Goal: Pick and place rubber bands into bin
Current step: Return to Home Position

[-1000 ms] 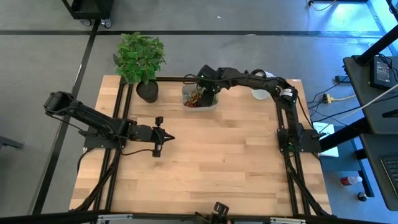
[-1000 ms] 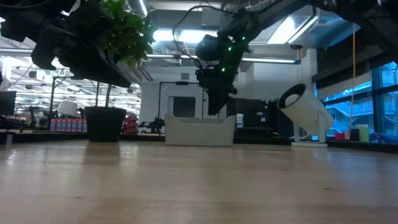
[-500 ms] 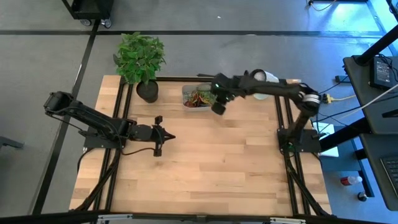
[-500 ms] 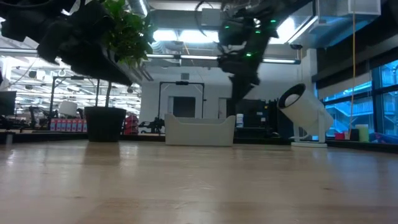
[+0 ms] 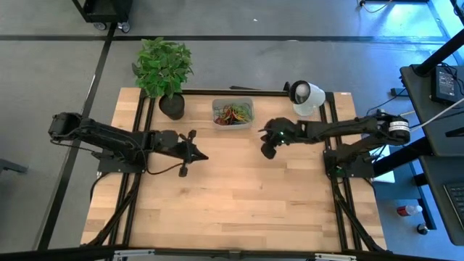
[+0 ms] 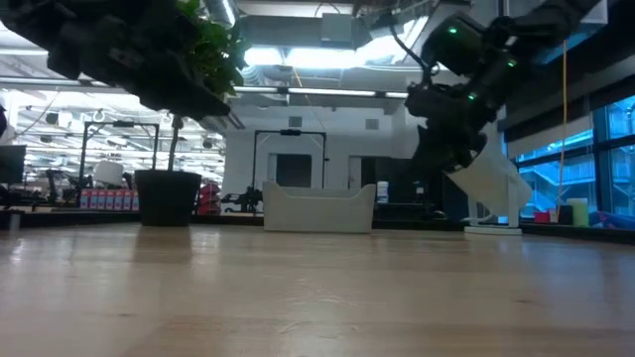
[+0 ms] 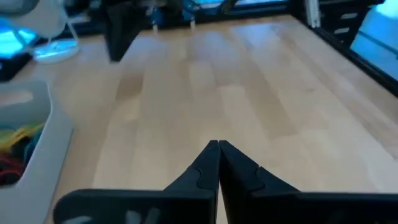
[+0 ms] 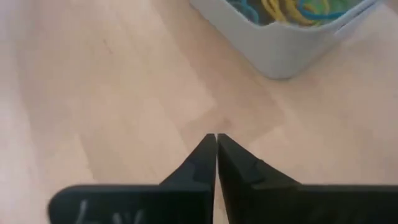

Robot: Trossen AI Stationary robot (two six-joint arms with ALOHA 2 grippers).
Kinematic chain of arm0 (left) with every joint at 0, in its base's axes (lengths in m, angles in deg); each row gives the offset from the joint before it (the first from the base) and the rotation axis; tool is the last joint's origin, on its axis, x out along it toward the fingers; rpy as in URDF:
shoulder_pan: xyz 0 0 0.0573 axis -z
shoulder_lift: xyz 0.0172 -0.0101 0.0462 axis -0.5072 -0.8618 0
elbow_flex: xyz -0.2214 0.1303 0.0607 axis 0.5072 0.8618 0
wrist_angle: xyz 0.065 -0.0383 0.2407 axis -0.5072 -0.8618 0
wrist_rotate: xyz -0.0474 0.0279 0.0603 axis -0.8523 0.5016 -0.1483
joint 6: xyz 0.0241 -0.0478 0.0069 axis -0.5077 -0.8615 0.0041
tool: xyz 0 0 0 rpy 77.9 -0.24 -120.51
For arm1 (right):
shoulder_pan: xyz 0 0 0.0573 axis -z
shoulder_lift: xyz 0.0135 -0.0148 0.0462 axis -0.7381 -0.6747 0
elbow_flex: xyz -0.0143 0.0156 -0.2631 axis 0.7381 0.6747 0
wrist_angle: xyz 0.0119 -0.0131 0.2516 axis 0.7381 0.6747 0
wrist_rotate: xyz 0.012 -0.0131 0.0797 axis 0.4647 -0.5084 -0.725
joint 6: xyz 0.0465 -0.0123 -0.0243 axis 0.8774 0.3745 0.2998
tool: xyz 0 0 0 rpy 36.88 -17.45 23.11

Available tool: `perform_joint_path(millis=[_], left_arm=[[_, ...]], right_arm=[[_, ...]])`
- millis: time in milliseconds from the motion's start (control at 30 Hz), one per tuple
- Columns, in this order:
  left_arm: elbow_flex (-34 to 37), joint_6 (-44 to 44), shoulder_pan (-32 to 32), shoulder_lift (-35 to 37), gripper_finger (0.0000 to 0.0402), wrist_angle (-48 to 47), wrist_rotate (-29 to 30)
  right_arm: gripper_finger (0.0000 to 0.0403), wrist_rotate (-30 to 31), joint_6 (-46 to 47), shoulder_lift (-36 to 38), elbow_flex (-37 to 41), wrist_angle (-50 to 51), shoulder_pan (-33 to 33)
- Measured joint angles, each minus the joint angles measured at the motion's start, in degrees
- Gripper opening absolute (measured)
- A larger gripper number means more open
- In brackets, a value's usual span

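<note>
The bin (image 5: pixel 232 114), a small translucent tray, stands on the wooden table near its far edge, with red, green and yellow rubber bands (image 5: pixel 233 113) lying in it. The right wrist view shows the bin (image 8: pixel 292 37) and the rubber bands (image 8: pixel 292 9) just beyond my right gripper (image 8: pixel 216 138), which is shut with nothing between its fingers. That gripper (image 5: pixel 267 152) hovers over bare table, to the near right of the bin. My left gripper (image 5: pixel 204 156) hangs over the table's left middle, shut and empty (image 7: pixel 217 145); the bin (image 7: pixel 37 130) is at that view's edge.
A black plant pot (image 5: pixel 172 106) with a leafy plant stands left of the bin. A white round lamp (image 5: pixel 304 96) stands to the bin's right. Black frame rails (image 5: pixel 145 130) run along the table's left and right sides. Bare wood (image 5: pixel 232 196) fills the middle and near half.
My right gripper has drawn back from above the bin toward the table's near and right edges, sinking a little and tipping more level. My left gripper has swung slightly toward the far edge.
</note>
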Motion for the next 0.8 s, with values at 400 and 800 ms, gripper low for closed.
perform_joint_path(millis=[400, 800], left_arm=[[0.1, -7.2, -3.5, 3.3, 0.0007, -5.8, 10.7], [20.6, -7.2, -2.4, 28.7, 0.0006, 10.5, 11.1]], right_arm=[[0.0005, 1.1, 4.3, 0.4, 5.4, -3.3, -4.3], [0.0016, 2.8, 3.3, 0.4, 5.6, -4.7, -6.8]])
